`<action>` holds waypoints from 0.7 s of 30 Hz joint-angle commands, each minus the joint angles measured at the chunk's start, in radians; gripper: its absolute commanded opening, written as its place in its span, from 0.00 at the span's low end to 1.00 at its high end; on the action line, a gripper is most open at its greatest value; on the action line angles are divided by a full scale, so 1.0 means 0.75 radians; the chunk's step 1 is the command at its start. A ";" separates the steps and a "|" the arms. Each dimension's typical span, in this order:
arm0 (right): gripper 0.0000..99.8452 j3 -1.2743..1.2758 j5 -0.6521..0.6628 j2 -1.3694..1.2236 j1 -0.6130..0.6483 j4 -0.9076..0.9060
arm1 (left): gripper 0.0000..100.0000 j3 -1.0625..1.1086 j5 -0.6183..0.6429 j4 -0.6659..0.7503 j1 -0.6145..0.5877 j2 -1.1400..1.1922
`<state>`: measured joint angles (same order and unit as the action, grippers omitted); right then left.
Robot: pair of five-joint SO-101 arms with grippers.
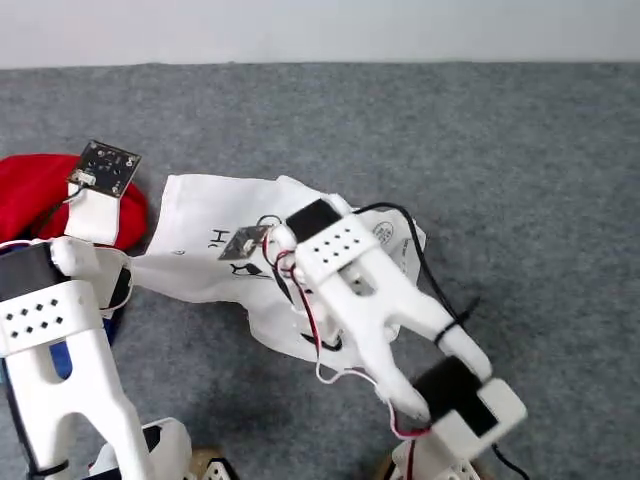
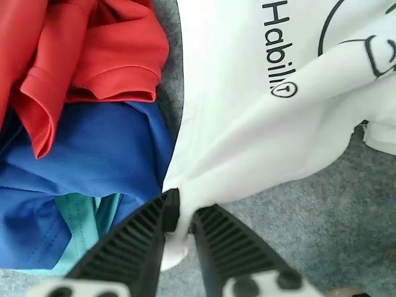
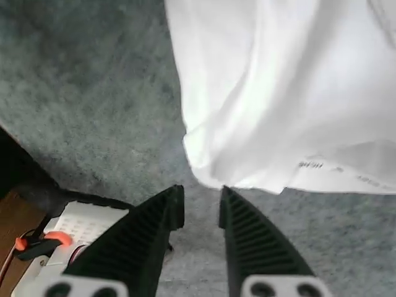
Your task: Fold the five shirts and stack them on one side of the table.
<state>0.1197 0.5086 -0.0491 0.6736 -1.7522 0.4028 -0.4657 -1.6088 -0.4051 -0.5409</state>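
Left wrist view had the left claw (image 2: 184,208) pinching the white shirt (image 2: 247,124) by its edge on the counter (image 2: 309,238); that thin bite could slip; right claw (image 3: 201,198) hung slightly spread, empty.

A grey felt-like table cover (image 1: 520,150) spreads beneath me, brown wood (image 3: 11,226) at its edge. A plain white wall (image 1: 320,30) stands behind.
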 commanded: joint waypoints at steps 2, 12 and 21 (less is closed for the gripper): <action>0.15 -0.008 -0.014 0.193 -0.003 -0.054 | 0.01 -0.058 0.010 -0.006 -0.008 -0.039; 0.15 0.000 -0.133 0.099 0.267 -0.050 | 0.01 -0.058 0.031 -0.002 -0.008 -0.037; 0.10 -0.002 -0.078 -0.234 0.019 0.136 | 0.01 -0.038 0.051 -0.010 -0.008 -0.045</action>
<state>0.1227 0.4058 -0.1964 0.7948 -1.6740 0.4028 -0.4350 -1.6088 -0.4051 -0.5409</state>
